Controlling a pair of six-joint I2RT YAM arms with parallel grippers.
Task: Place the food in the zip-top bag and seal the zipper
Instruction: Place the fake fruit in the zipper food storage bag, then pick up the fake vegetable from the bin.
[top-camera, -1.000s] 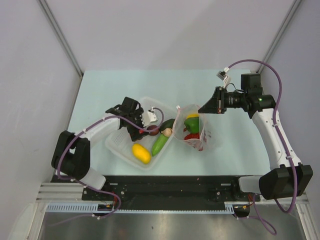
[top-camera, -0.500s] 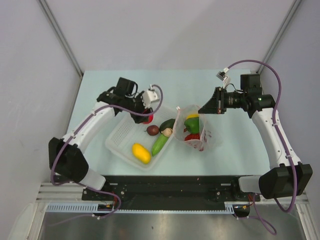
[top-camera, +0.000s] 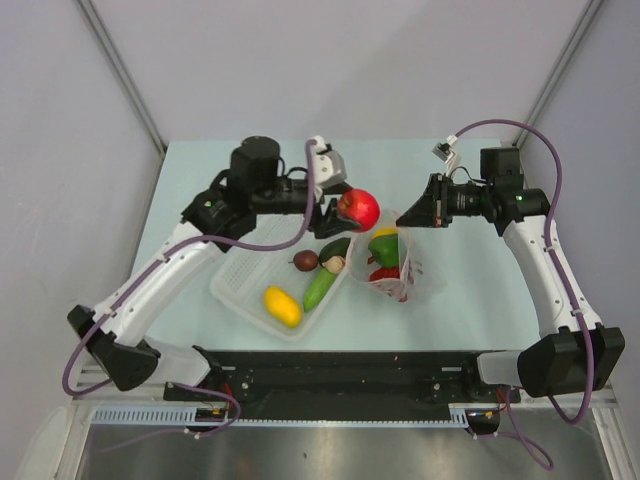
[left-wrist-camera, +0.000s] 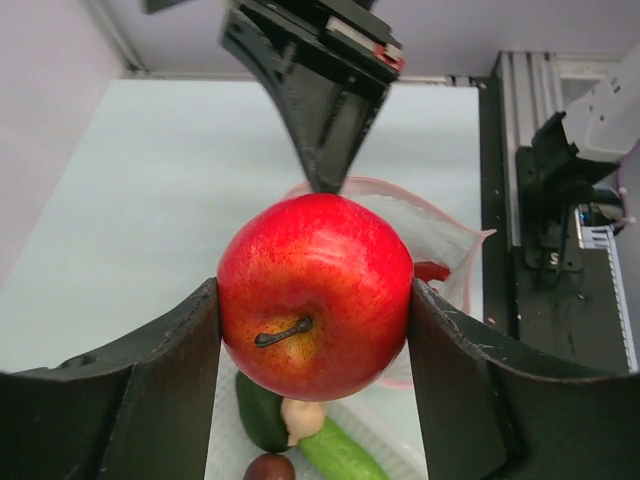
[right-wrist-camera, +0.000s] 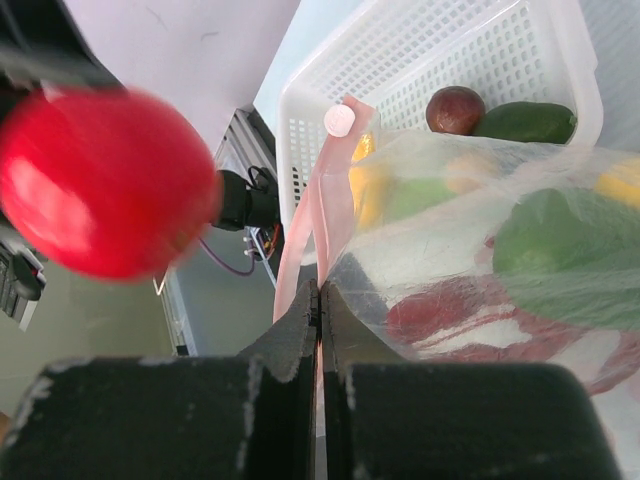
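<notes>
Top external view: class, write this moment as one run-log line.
left end effector: holds red fruit near zip-top bag | right end effector: shut on bag's pink edge | basket: food left

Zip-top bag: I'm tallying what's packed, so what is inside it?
Inside the bag: a green pepper, a yellow piece and a red piece beneath. Whatever lies under them is covered.

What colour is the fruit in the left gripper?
The fruit is red with yellowish speckling; best seen in left wrist view.
</notes>
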